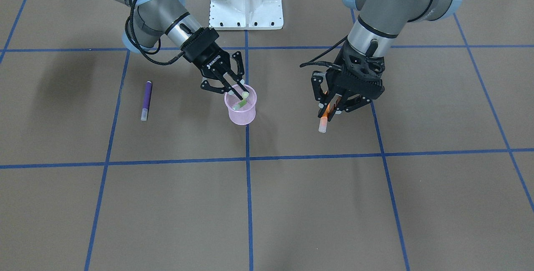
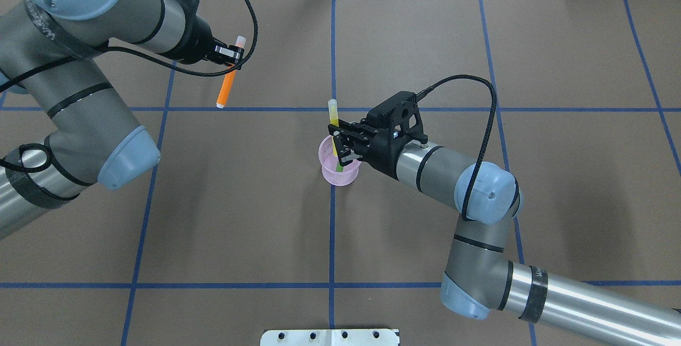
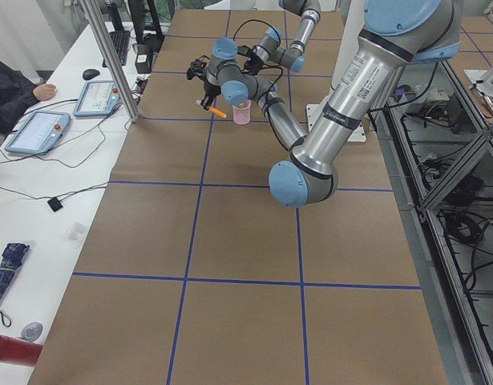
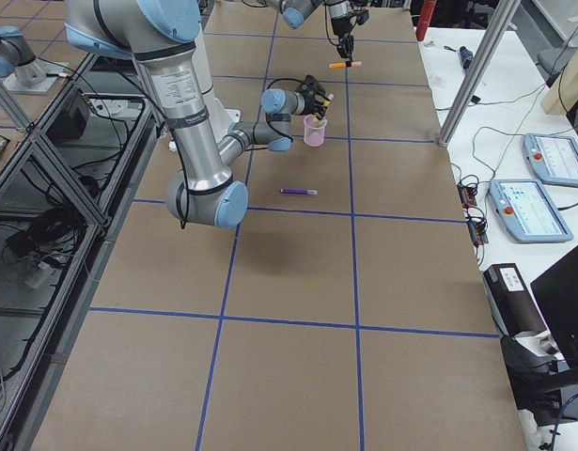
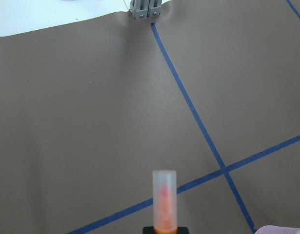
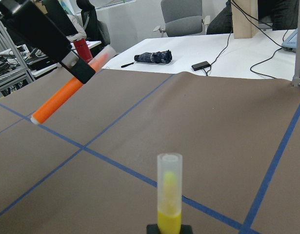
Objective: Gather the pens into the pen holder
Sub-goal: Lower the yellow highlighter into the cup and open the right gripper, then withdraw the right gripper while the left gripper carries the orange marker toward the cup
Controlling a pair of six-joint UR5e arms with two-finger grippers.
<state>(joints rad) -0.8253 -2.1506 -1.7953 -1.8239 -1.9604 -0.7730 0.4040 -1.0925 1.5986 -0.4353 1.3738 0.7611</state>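
The pink mesh pen holder [image 1: 242, 114] stands at the table's middle and also shows in the overhead view [image 2: 340, 175]. My right gripper [image 2: 338, 146] is shut on the yellow pen [image 2: 333, 114] and holds it tilted at the holder's mouth, cap end up. A green pen [image 1: 240, 104] leans inside the holder. My left gripper [image 2: 233, 59] is shut on the orange pen [image 2: 227, 82] and holds it above the table, well apart from the holder. The purple pen [image 1: 146, 100] lies flat on the table beyond my right arm's side.
The white robot base [image 1: 246, 2] sits at the table's near edge by the robot. Blue tape lines [image 2: 332, 229] cross the brown table. Operator tablets [image 4: 552, 160] and cables lie on a side desk off the table.
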